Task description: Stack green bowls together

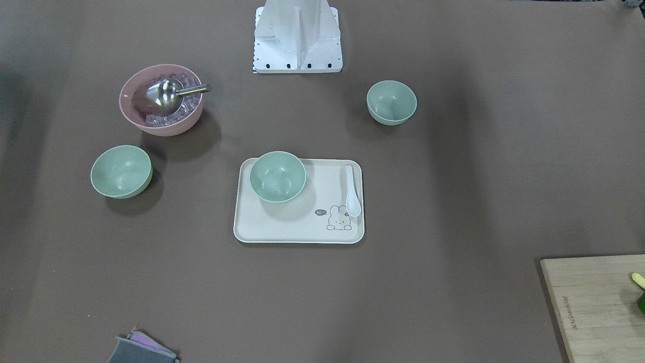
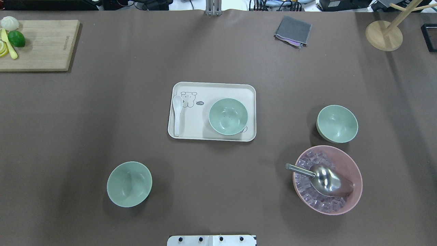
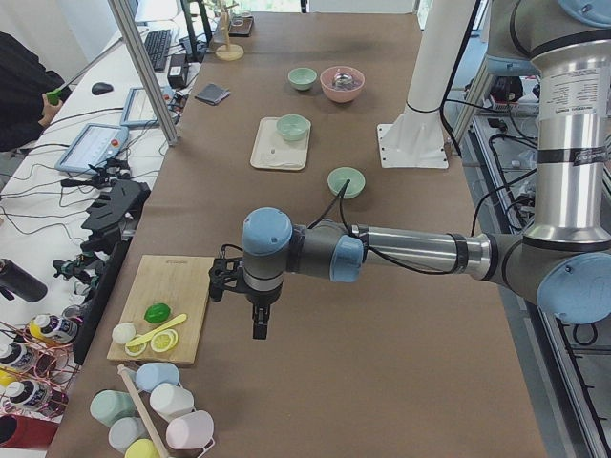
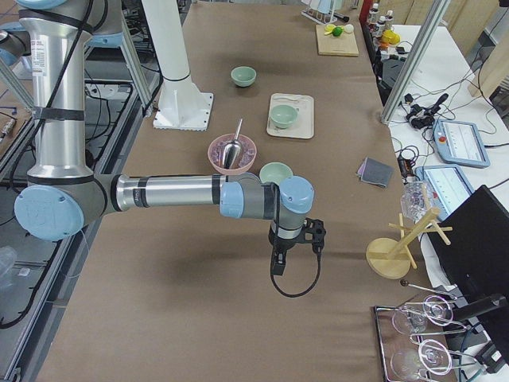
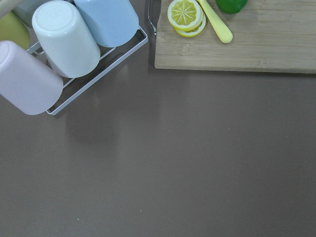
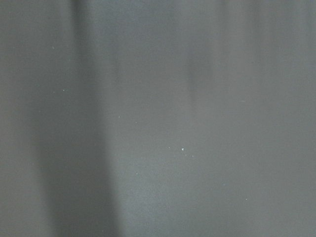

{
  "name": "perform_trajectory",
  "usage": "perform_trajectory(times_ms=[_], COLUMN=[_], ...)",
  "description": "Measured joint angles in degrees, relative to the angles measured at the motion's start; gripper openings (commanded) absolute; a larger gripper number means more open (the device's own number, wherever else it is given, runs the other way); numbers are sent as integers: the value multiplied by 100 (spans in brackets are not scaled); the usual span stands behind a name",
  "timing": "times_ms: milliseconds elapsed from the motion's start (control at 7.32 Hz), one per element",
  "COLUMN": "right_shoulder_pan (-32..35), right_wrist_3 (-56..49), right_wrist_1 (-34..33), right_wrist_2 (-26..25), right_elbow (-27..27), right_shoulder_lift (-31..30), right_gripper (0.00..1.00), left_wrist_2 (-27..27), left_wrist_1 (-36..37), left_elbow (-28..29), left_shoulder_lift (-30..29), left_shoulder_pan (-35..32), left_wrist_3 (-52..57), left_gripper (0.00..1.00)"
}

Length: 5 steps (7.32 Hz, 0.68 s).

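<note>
The left gripper (image 3: 259, 322) is seen only in the exterior left view, hung fingers-down over bare brown table (image 2: 218, 205) just beside the cutting board (image 3: 167, 305); whether its fingers are spread or pressed together cannot be told. The right gripper (image 4: 277, 265) is likewise seen only from the side, poised over bare table at the opposite end, and its state cannot be told either. No bowl is seen at either gripper, and both wrist views are filled mostly with table surface. Further out, the three green bowls are found upright and well apart from one another. The middle green bowl (image 2: 228, 116) is set on the cream tray (image 2: 218, 89), apart from a white spoon (image 2: 177, 114). The left-side green bowl (image 2: 129, 184) is placed alone on the table. The right-side green bowl (image 2: 337, 123) is stood just beside the pink bowl (image 2: 346, 160), in which ice and a metal scoop (image 2: 327, 181) are held. Nothing has been nested, so the task is judged to be at its very start: both stacking moves are left, presumably onto the middle green bowl.
</note>
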Motion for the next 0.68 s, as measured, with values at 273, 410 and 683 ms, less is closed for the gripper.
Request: perform_trajectory(times_ms=[273,410,683], right_shoulder_pan=[-2,-5,-6], right_wrist_3=[11,13,5], right_wrist_1=[-2,-4,-1], right_wrist_2=[21,25,27], right_elbow=[-11,-18,-22], right_shoulder_lift=[21,36,118], right_gripper=[100,100,100], left_wrist_2=[-18,-18,-16], left_wrist_1=[-3,-6,-22], left_elbow=[37,52,110], left_shoulder_lift=[25,38,45], left_shoulder_pan=[21,26,33], left_wrist_3=[-1,1,13], left_gripper=[98,98,98])
